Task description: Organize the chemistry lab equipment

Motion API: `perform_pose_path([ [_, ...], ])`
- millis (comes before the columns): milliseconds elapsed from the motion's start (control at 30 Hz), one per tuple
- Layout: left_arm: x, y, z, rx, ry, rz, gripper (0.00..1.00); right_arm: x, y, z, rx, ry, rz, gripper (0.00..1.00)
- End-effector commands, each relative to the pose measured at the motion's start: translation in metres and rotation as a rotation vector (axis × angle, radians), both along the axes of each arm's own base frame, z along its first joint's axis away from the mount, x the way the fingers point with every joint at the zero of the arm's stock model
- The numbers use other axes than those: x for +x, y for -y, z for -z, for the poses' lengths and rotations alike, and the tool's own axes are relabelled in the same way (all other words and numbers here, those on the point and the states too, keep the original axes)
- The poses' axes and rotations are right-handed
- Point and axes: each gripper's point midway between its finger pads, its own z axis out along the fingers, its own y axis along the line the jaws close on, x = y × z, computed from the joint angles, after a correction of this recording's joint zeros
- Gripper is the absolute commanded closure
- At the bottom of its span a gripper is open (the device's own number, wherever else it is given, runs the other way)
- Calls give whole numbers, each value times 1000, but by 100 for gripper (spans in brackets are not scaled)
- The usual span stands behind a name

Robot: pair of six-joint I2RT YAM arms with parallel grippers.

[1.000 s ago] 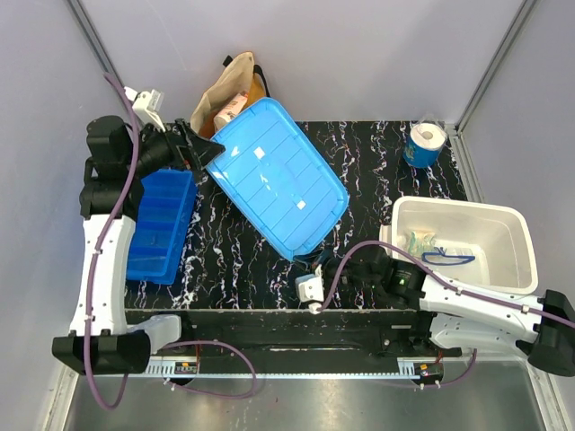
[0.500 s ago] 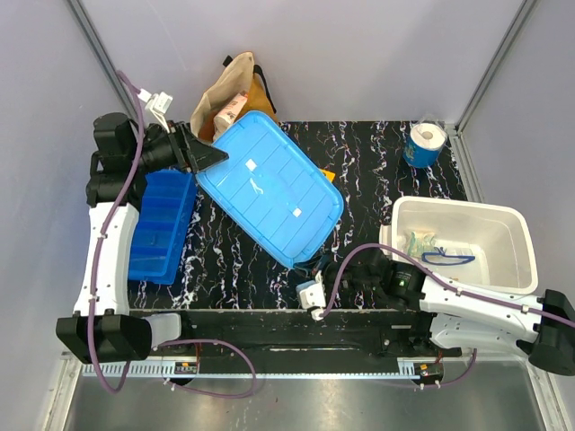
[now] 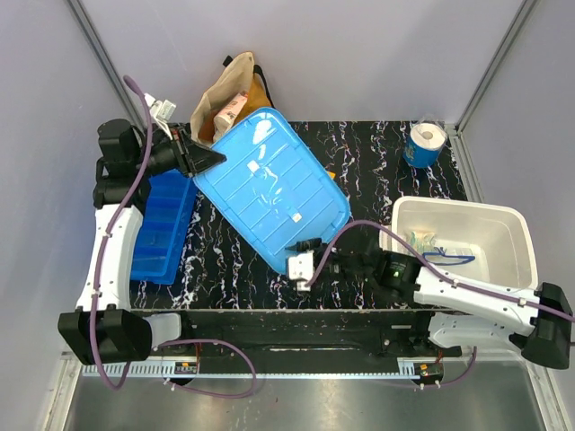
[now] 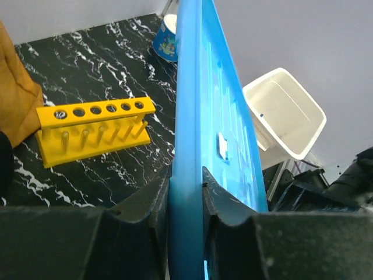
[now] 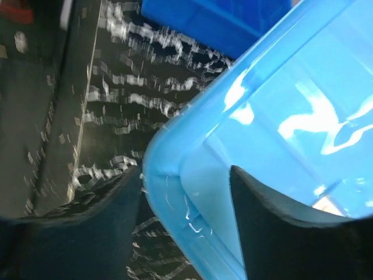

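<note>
L grip point(image 4: 185, 176) pinches lid point(image 3: 269, 193) at far edge → tilted for lifting | R grip point(image 5: 185, 175) spread round lid's near corner; you're prob. letting go.

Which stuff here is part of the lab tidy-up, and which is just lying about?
Job: goggles, glove, yellow rack; containers: white bin, blue lid, blue box.
Lying about: tan bag, paper roll.
</note>
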Motion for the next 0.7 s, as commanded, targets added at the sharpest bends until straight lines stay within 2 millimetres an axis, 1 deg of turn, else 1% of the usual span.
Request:
perform_pose_path([
  [0,-15,9,-24,49,327,131,100,0,-15,-120,386,-291,140,27],
  [33,-20,10,-24,60,386,165,100,5,-13,-140,451,-326,183,24],
  [100,-32,14,-19,76,489,242,100,14,-6,-169,509,-353,252,18],
  [133,-34,15,-15,84,525,253,100,18,-1,-179,506,-346,286,16],
  [167,-35,15,-14,92,548,258,100,26,3,-188,513,-336,340,13],
  [233,-38,15,-13,110,576,279,100,34,10,-204,484,-322,395,9],
  [267,-42,16,-14,111,585,299,100,40,14,-212,478,-321,426,8],
  [300,-49,18,-16,106,602,342,100,41,19,-222,468,-323,417,6],
  [367,-62,23,-20,95,629,408,100,50,30,-222,436,-382,379,1],
  [400,-68,24,-22,93,640,428,100,59,40,-230,450,-427,362,0],
  [467,-77,26,-25,100,670,456,100,73,58,-234,462,-496,343,0],
  [533,-84,26,-30,108,701,473,100,74,64,-227,417,-531,303,0],
  [567,-88,27,-32,110,711,490,100,72,64,-221,390,-537,289,0],
  [600,-92,28,-37,111,725,510,100,73,64,-215,370,-530,291,0],
  [667,-99,32,-40,105,732,555,100,78,65,-202,348,-532,304,0],
])
